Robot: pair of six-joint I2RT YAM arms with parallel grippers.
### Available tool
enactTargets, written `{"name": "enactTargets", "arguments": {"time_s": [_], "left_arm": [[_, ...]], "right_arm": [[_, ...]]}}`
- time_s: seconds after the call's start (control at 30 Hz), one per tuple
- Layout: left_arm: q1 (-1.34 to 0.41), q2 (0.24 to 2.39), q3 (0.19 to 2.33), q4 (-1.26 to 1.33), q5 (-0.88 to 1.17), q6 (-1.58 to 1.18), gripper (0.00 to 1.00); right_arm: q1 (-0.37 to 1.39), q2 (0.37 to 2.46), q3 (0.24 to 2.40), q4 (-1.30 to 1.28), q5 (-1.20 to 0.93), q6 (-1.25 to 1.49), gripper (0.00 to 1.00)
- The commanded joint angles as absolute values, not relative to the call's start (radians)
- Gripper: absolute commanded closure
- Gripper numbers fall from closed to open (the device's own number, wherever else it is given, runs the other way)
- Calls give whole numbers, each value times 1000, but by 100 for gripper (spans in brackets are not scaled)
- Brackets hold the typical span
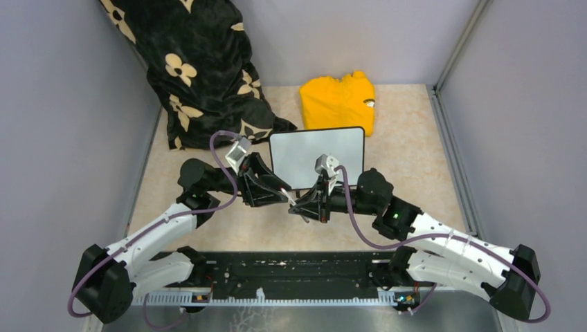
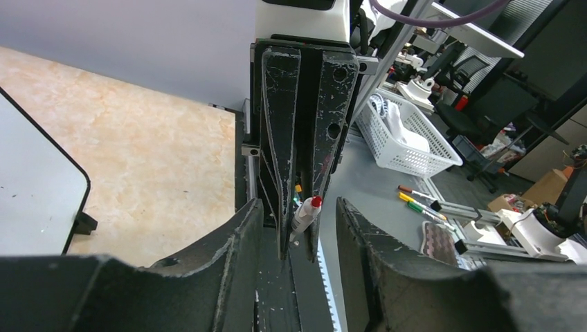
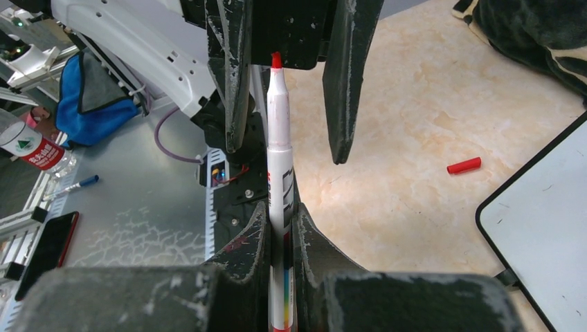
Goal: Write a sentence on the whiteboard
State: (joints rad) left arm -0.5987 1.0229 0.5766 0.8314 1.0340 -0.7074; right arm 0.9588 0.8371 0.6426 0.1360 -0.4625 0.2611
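Observation:
The whiteboard (image 1: 317,158) lies flat mid-table with a black rim and a blank white face; no sentence is in view on it. Its corners also show in the wrist views (image 2: 34,187) (image 3: 547,214). My right gripper (image 1: 303,207) (image 3: 280,211) is shut on a slim white marker (image 3: 280,159) with its red tip bare. The marker points toward my left gripper (image 1: 289,196) (image 2: 299,207). The left jaws stand open on either side of the marker's tip end (image 2: 306,214), with a gap on both sides. Both grippers meet just in front of the board's near edge.
A small red cap (image 3: 464,165) lies loose on the beige tabletop near the board's corner. A folded yellow garment (image 1: 338,102) sits behind the board. A black flowered blanket (image 1: 201,69) is heaped at the back left. Grey walls close in three sides.

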Motion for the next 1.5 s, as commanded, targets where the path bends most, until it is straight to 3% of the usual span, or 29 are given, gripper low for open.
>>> {"name": "enactTargets", "arguments": {"time_s": [0.0,0.13,0.27,0.47,0.53,0.67,0.77,1.17,1.33,1.47], "left_arm": [[-601,1030,605,876,1073,-708,52],[-600,1037,607,876,1077,-709,60],[-600,1053,620,861,1084,-717,75],[-601,1052,614,867,1085,-721,86],[-601,1050,614,872,1086,-723,85],[-600,1042,609,874,1084,-726,65],[-601,1039,609,873,1083,-728,63],[-607,1031,605,881,1083,-730,83],[-609,1029,602,879,1082,-726,99],[-612,1020,595,881,1066,-724,100]], "right_arm": [[954,847,663,211,-477,249,100],[954,856,664,215,-475,255,100],[953,856,665,214,-471,255,100],[954,857,660,215,-469,259,100],[954,857,660,212,-472,261,100],[954,855,664,204,-472,263,100],[954,852,664,205,-467,265,100],[956,870,665,210,-451,275,100],[956,872,664,210,-452,278,100],[955,870,667,204,-448,287,100]]}}
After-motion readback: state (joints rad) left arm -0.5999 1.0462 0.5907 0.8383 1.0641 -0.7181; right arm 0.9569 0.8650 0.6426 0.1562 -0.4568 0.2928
